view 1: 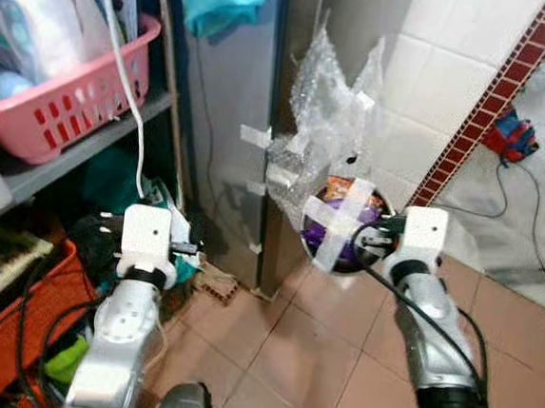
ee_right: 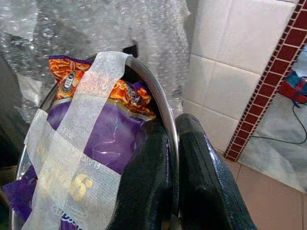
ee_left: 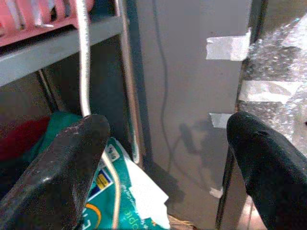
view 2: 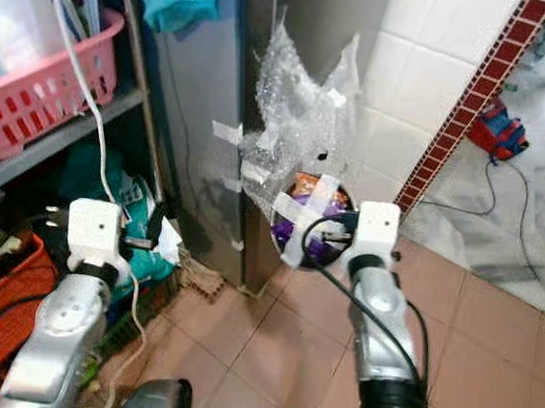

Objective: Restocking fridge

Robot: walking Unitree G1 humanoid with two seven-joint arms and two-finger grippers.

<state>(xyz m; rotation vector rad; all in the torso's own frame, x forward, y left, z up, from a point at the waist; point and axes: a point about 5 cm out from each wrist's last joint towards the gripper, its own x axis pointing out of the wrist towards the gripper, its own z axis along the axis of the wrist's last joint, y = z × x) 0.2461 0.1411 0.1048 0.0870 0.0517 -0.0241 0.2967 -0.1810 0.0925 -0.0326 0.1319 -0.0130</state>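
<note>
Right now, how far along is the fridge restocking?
Done: the right gripper is shut on the rim of a metal bowl holding a purple snack bag taped across with white tape. In hand: the bowl is carried up beside the grey fridge, whose edge carries bubble wrap. Left: the door looks closed, and the left gripper is open facing it.

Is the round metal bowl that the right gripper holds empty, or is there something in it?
Not empty. The round metal bowl holds a purple and orange snack packet, kept in by crossed strips of white tape. The right gripper pinches the rim.
</note>
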